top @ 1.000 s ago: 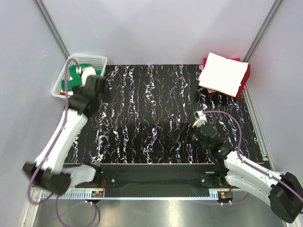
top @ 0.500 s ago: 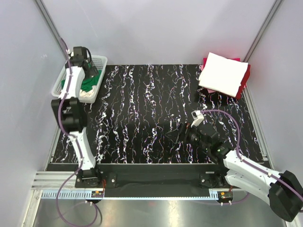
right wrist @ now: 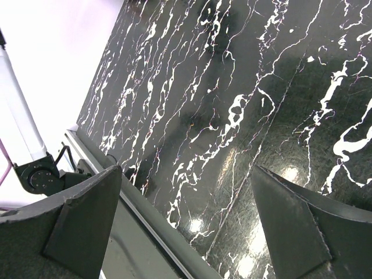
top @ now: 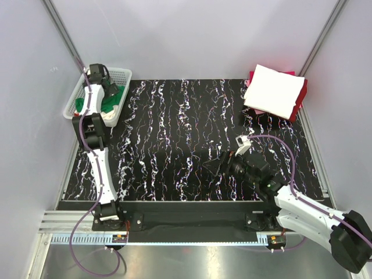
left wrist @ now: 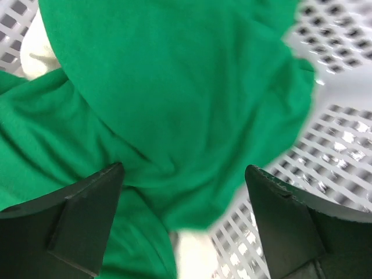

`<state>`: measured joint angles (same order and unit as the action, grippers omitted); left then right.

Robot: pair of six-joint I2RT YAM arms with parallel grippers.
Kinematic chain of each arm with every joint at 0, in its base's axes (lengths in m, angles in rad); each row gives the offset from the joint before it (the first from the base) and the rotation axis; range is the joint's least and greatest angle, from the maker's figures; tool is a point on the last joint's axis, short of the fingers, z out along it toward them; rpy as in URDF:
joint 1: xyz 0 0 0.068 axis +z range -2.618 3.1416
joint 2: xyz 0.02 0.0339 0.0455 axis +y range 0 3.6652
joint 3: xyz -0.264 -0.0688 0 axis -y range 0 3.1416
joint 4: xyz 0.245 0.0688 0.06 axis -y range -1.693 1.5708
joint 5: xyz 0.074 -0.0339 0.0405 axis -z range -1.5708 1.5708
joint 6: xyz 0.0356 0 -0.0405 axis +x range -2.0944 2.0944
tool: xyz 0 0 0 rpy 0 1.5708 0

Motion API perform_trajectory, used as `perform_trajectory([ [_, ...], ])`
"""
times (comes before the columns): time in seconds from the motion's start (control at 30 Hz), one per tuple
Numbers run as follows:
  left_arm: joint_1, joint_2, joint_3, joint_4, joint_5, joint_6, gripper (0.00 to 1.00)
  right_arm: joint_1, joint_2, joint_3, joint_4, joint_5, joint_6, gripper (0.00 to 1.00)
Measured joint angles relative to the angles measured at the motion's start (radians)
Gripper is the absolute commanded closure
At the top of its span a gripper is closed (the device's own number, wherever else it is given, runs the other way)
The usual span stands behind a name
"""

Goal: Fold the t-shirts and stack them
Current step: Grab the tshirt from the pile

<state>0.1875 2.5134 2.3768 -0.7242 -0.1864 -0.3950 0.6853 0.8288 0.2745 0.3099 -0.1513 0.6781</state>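
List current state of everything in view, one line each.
green t-shirt, crumpled, not folded
white mesh basket, upright, holding the green t-shirt
white t-shirt, folded, top of the stack
red t-shirt, folded, under the white t-shirt
left gripper, open, over the green t-shirt
right gripper, open, empty, above the table

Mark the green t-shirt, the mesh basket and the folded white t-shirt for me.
green t-shirt (left wrist: 174, 99): left wrist view, middle of the bunched fabric.
mesh basket (left wrist: 343, 151): left wrist view, its bare white wall.
white t-shirt (top: 274, 90): top external view, centre of the folded top.
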Motion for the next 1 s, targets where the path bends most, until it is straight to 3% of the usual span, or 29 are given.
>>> perform_trajectory([
  [0.17,0.029,0.038,0.002,0.031,0.029,-0.035,0.31,0.0,0.005,0.0,0.008,0.0,0.001,0.0],
  [0.2,0.031,0.038,0.003,0.031,0.031,-0.037,0.43,0.0,0.008,0.0,0.008,0.0,0.001,0.0],
  [0.3,0.034,0.038,0.005,0.039,0.033,-0.049,0.59,0.0,0.016,0.0,0.008,0.001,0.003,0.0],
  [0.33,0.035,0.037,0.002,0.041,0.033,-0.05,0.7,0.0,0.018,0.0,0.008,0.001,0.003,0.0],
  [0.53,0.037,-0.058,-0.173,0.134,0.037,-0.079,0.97,0.0,0.027,0.0,0.011,0.003,0.008,0.0],
  [0.73,0.011,-0.194,-0.293,0.134,0.038,-0.108,1.0,0.0,0.031,0.0,0.012,0.008,0.008,0.0],
  [1.0,-0.053,-0.381,-0.257,0.032,0.023,-0.111,1.0,0.0,0.031,0.0,0.01,0.012,0.01,0.0],
])
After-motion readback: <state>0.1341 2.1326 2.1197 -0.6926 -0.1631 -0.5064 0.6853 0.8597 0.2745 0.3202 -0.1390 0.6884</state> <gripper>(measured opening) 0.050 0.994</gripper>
